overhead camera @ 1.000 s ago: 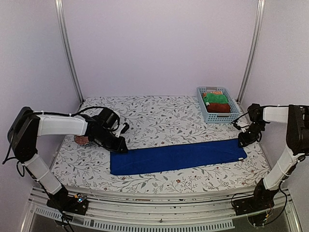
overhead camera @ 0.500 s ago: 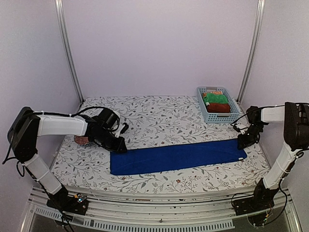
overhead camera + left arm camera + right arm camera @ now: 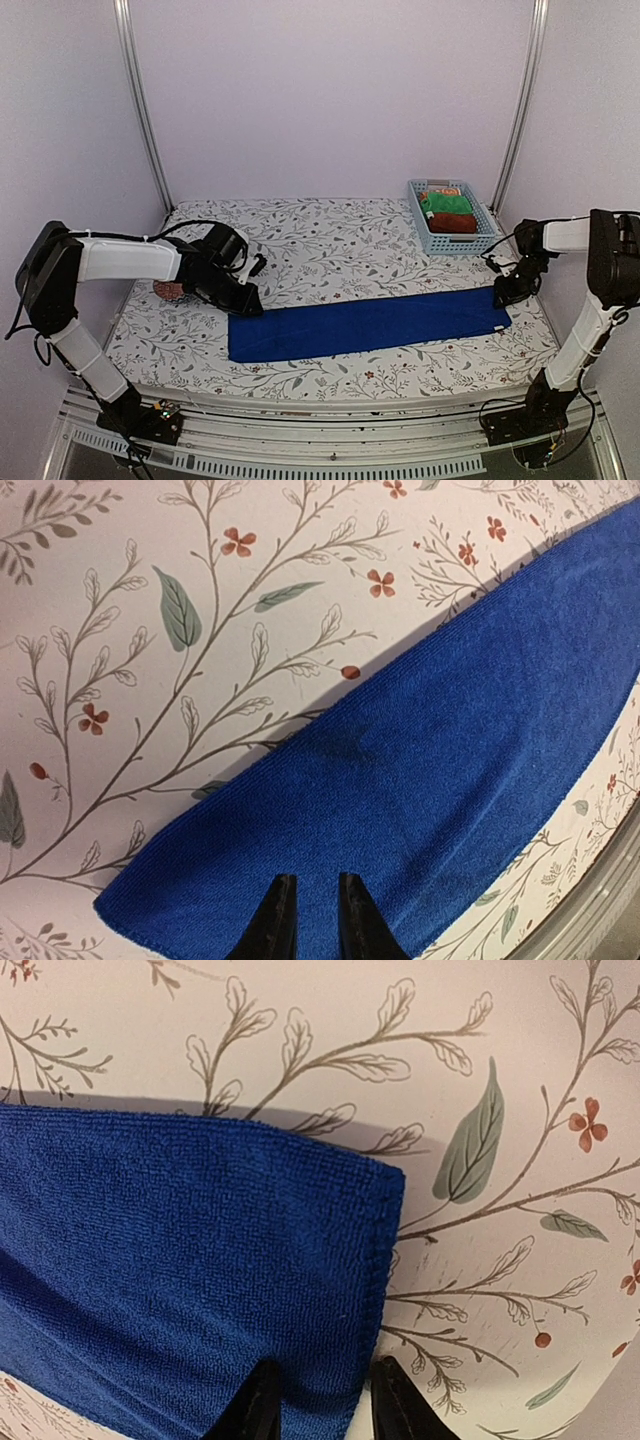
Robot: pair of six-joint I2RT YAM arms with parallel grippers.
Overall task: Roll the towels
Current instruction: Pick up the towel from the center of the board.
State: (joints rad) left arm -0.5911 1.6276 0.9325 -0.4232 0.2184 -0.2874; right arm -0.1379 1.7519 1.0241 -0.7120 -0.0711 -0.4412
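1. A royal blue towel lies flat and unrolled across the near half of a floral-patterned surface, its long side running left to right.
2. The left end effector is down at the towel's far left corner. In the left wrist view its fingers stand nearly together over the blue cloth; I cannot tell whether they pinch any of it.
3. The right end effector is at the towel's far right corner. In the right wrist view its jaws are apart, released. One finger is over the cloth and the other is just past the towel's short edge.
4. A pale blue basket sits at the far right of the surface. It holds a dark brick-red towel nearest the arms, then a green cloth, then an orange patterned cloth.
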